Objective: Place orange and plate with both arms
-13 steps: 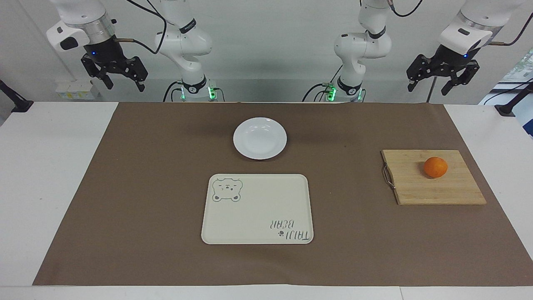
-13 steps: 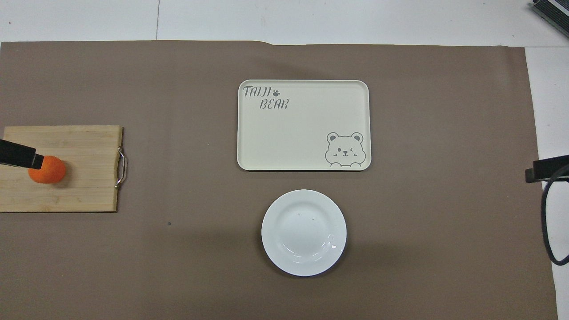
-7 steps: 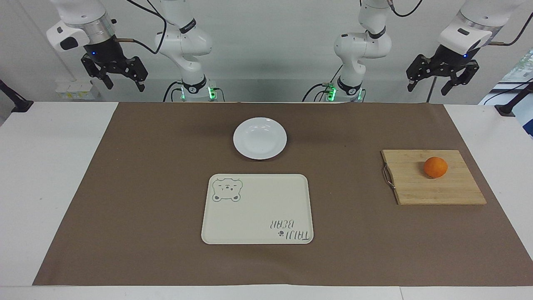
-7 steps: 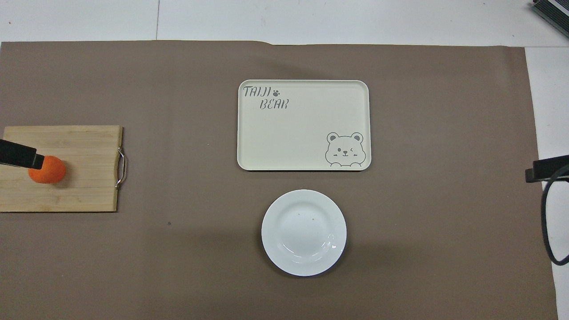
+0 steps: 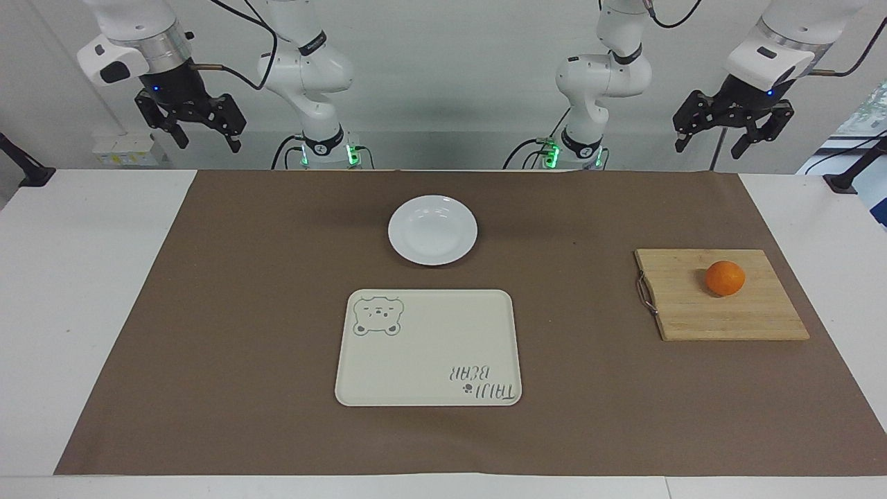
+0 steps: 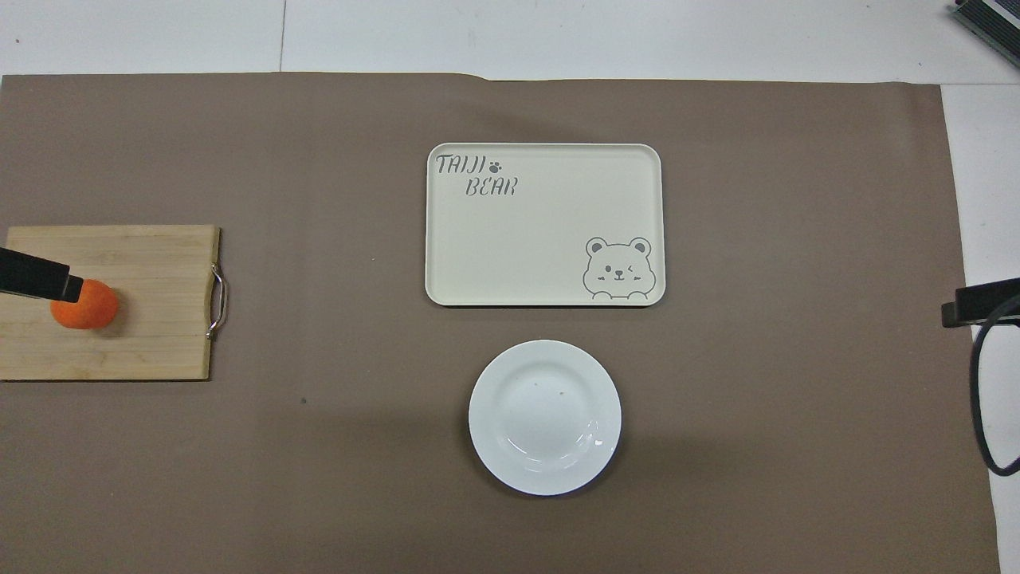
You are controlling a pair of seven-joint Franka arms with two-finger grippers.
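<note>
Orange (image 5: 725,278): on cutting board (image 5: 721,312), toward your left gripper (image 5: 724,135), which hangs open, empty; right gripper (image 5: 201,132) likewise.

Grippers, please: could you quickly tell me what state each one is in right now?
Left gripper: open, empty, raised near its base at the left arm's end.
Right gripper: open, empty, raised near its base at the right arm's end.

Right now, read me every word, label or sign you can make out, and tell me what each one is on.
"TAIJI BEAR", with a paw mark: printed on the rectangular cream plastic tray, in the corner diagonally across from its bear drawing.
Nothing readable on the round white plate, the wooden cutting board or the small orange fruit.
</note>
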